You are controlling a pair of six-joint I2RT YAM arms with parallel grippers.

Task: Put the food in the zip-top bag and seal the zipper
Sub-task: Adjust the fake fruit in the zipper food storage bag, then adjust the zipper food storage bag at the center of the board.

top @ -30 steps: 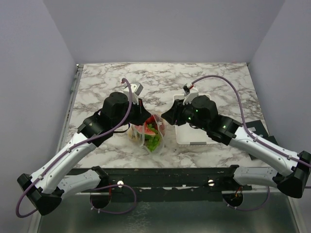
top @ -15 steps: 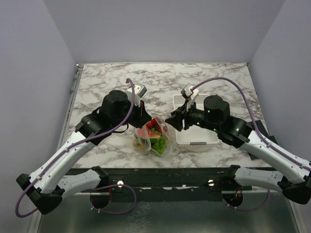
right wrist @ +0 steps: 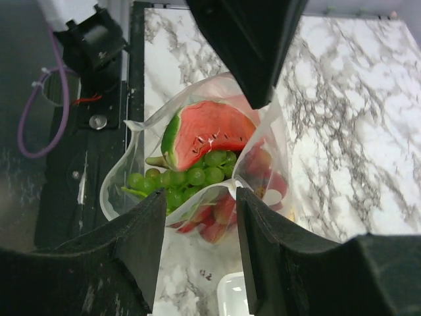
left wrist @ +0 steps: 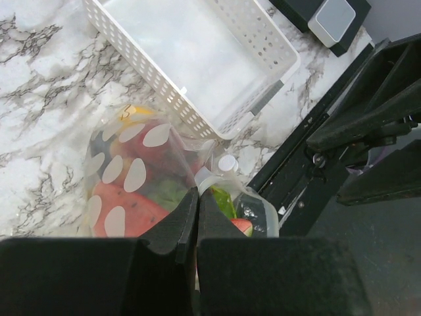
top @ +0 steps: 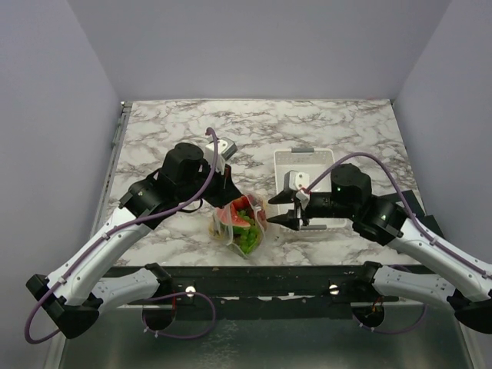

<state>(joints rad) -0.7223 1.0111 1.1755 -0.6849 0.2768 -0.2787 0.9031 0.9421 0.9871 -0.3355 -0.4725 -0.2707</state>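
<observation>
Right gripper (right wrist: 199, 195): our jaws stand apart, holding nothing, with the near lip of the bag in the gap between them.
Zip-top bag (right wrist: 263, 151): it sits just ahead of our right fingertips. It is clear film with white dots, and its mouth gapes wide and faces those fingertips.
Bag axis: its long axis runs on from the left fingertips down to the table, mouth end uppermost.
Food nearest the right tips: green grapes (right wrist: 191, 178) lie just inside the near lip, with red strawberries (right wrist: 212, 222) under them.
Food further in: a watermelon slice (right wrist: 207, 135) stands beyond the grapes, its red face towards our right jaws and its green rind to their left.
Left gripper (left wrist: 197, 192): our jaws are pressed together at the far lip of the mouth. They are probably pinching the film, though the tips hide it.
Beyond the left tips: the dotted pouch comes first, then a white slotted basket (left wrist: 151, 79) past it.
Table (top: 169, 131): marbled top, under bag and basket.
</observation>
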